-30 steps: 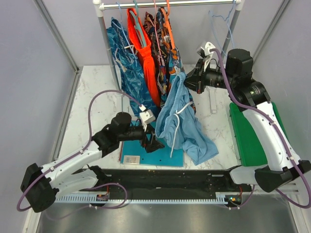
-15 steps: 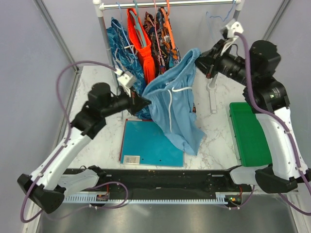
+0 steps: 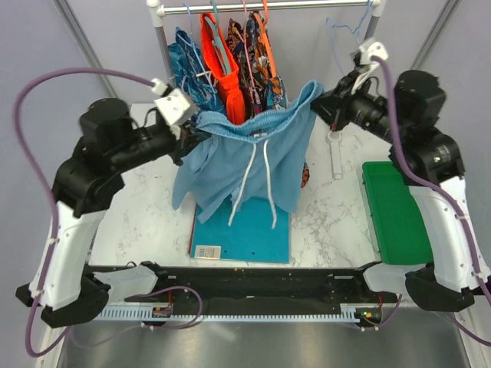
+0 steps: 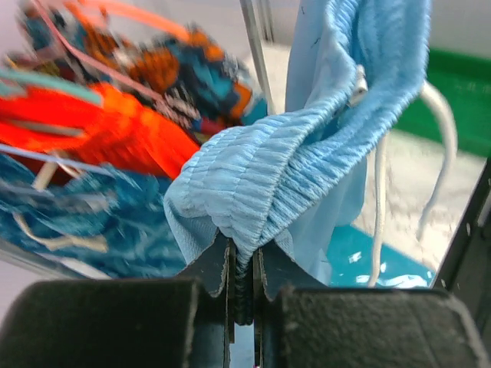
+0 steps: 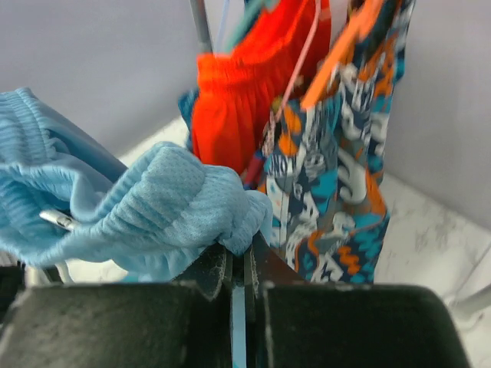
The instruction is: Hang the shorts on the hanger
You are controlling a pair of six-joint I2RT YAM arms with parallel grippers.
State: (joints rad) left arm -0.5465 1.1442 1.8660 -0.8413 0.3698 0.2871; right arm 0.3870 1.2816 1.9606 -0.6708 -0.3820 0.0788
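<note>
Top external: my left gripper [image 3: 197, 133] and right gripper [image 3: 317, 100] each pinch the shorts [image 3: 249, 149] by the waistband, spread midair below the hanger [image 3: 347, 29]. Pulling wider could slip these thin pinches.

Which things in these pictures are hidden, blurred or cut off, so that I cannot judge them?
- Top view: the thin pale blue wire hanger shows only its upper part; the right arm covers the rest.
- Top view: the flat teal board is partly hidden by the light sky-blue fabric shorts.
- Left wrist view: the orange and blue garments are blurred.
</note>
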